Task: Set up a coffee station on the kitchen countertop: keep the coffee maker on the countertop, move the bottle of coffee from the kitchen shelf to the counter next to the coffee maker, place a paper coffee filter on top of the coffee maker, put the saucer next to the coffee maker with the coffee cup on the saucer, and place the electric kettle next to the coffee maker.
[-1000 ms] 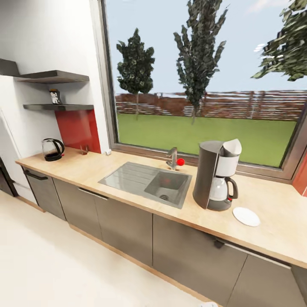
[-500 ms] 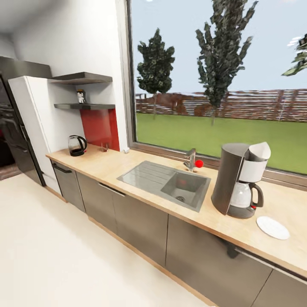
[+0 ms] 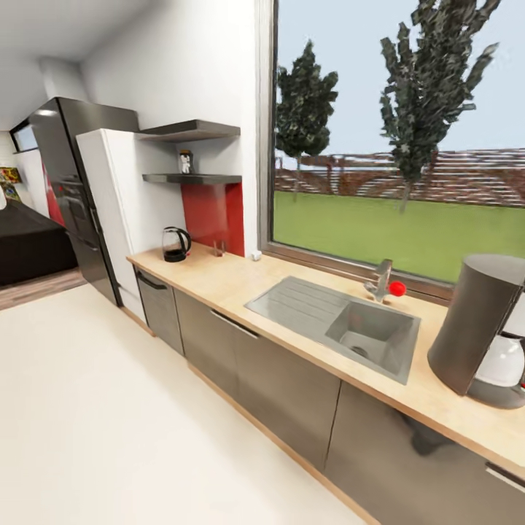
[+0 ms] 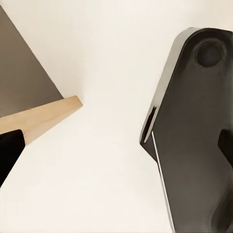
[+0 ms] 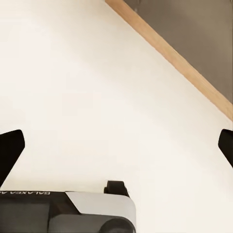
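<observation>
In the right wrist view the right claw (image 5: 116, 145) is spread wide, its two dark fingertips (image 5: 9, 148) at opposite edges of the picture with only pale floor (image 5: 97, 87) between them; it holds and touches nothing. The left claw (image 4: 116, 145) shows one dark fingertip (image 4: 8, 150) at one edge and another at the opposite edge, so it also stands well open and empty, over the same floor, with a dark part of the robot's body (image 4: 194, 145) beside it.

From the head view the kitchen countertop (image 3: 240, 281), the long wooden surface, runs away from the window (image 3: 394, 146) side with its front edge free all along, and a broad stretch of bare floor lies before the cabinets (image 3: 284, 386). Taking the steel sink (image 3: 343, 328) as the landmark: the coffee maker (image 3: 481, 328) stands on the surface just beyond the sink toward the picture's right edge, partly cut off. The electric kettle (image 3: 175, 244) sits well apart from the sink at the far end of the surface, near the white tall cabinet (image 3: 109, 211). The bottle of coffee (image 3: 187, 162) stands on the lower shelf (image 3: 193, 178) above that far end.

Both wrist views catch the wooden plinth strip (image 5: 170, 58) under the cabinets.
</observation>
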You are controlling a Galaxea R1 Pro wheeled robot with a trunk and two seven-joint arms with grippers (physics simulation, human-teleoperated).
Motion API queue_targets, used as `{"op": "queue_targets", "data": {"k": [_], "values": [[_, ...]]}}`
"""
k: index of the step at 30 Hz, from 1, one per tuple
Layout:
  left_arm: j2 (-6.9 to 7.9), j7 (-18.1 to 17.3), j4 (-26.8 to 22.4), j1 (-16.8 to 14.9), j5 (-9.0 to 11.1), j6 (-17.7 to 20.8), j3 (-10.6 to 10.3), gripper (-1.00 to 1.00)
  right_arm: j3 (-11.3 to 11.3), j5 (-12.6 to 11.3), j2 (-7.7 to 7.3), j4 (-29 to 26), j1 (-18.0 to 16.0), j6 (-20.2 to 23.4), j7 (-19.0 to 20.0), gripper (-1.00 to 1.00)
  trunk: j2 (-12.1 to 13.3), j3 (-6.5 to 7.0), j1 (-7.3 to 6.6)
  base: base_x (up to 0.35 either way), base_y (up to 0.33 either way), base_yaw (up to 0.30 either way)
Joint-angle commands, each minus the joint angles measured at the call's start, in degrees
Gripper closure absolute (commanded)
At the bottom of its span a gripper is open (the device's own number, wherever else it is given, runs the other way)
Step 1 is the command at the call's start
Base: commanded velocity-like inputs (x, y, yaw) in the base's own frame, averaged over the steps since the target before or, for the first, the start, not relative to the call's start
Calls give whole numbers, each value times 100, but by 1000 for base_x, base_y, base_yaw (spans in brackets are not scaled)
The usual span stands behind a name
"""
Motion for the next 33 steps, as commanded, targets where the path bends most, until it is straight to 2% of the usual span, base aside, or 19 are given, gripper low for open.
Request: {"op": "queue_targets", "data": {"k": [1,12,28,33], "values": [[-2,-3,-9,4,60,-13,-14,-100,29,36,2,9,-3,-5,-35,-100,-2,-6,4,208,278,235],[-1,-3,-8,-27,60,-14,-31,-100,29,36,2,9,-3,-5,-44,-100,-2,-71,4,266,228,227],[-5,-3,-10,-40,43,-14,-41,-100,29,36,2,9,-3,-5,-44,-100,-2,-170,4,335,26,219],[-4,-3,-8,-40,43,-14,-41,-100,25,36,2,9,-3,-5,-48,-100,-2,-198,4,337,149,189]]}}
